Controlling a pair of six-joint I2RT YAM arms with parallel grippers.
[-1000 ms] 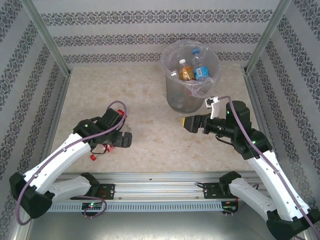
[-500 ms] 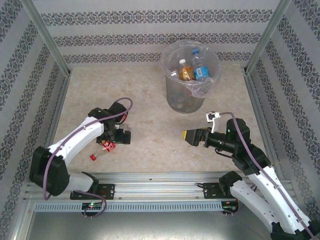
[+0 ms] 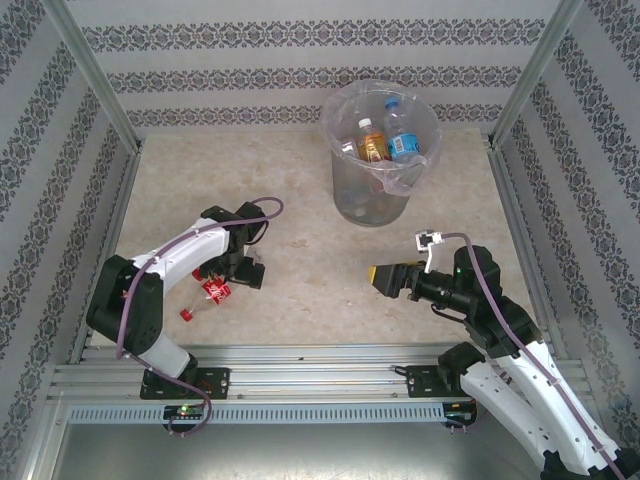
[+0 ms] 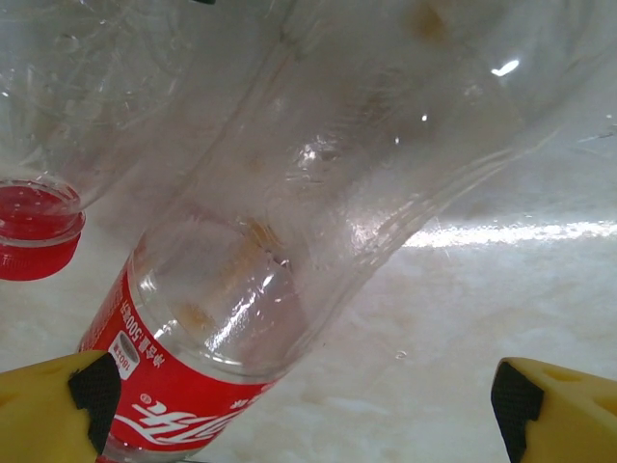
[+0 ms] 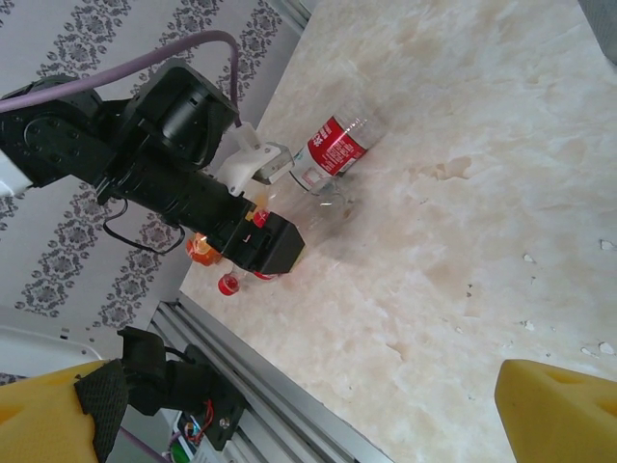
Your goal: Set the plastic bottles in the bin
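Note:
Two clear plastic bottles stand in the grey bin (image 3: 345,205), one with an orange label (image 3: 372,141) and one with a blue label (image 3: 403,137). My left gripper (image 3: 240,272) is open, low over a lying red-labelled bottle (image 3: 214,290). In the left wrist view that bottle (image 4: 241,318) lies between the open yellow fingertips (image 4: 48,410), nearer the left one, with a second red cap (image 4: 34,230) beside it. My right gripper (image 3: 385,277) hangs open and empty above the table, with a red-labelled bottle (image 5: 333,149) in its view.
The bin stands at the back, right of centre. Metal frame posts (image 3: 95,80) and patterned walls close in both sides. An aluminium rail (image 3: 310,360) runs along the near edge. The left arm (image 5: 145,145) crouches over the bottles at the near left.
The left arm has folded back and its gripper has dropped toward the bottles on the table. The right gripper has drawn back from the bin toward the near edge.

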